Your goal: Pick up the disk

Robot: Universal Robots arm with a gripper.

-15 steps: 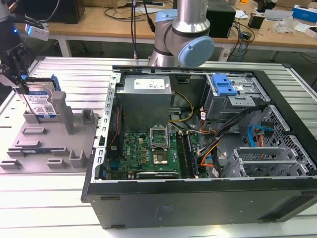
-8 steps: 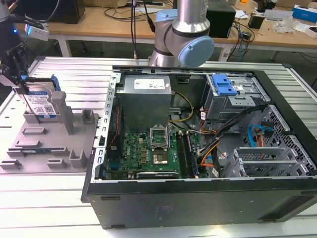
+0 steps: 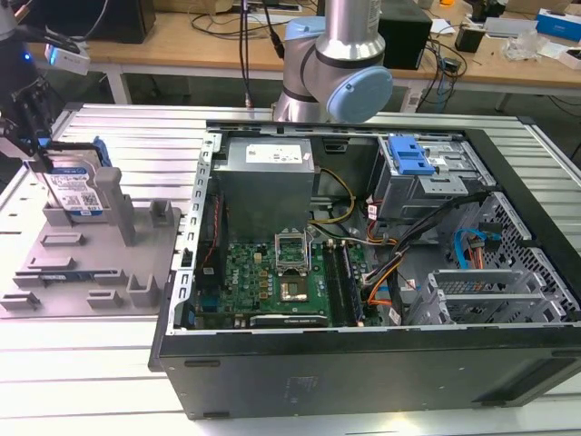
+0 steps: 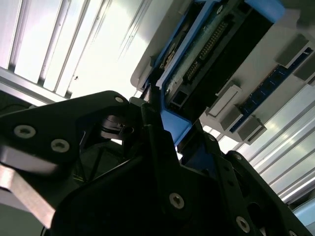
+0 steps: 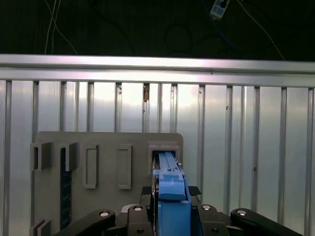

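The disk (image 3: 77,189) stands upright on its edge in a slot of the grey plastic holder (image 3: 91,268) at the exterior view's left. It is silver-grey with a white-and-blue label and blue side rails. My gripper (image 3: 43,162) has come down over its top, one finger on each flat side. In the first wrist view the blue rail of the disk (image 5: 170,196) sits between my fingers (image 5: 146,191), which press against it. The second wrist view shows the disk's connector edge (image 4: 211,49) and a dark finger (image 4: 150,110) against the blue rail.
An open black computer case (image 3: 363,372) with motherboard, cables and a blue-latched drive cage (image 3: 408,159) lies to the exterior view's right of the holder. Grey posts (image 3: 123,209) rise from the holder beside the disk. The slatted metal table (image 5: 236,147) surrounds everything.
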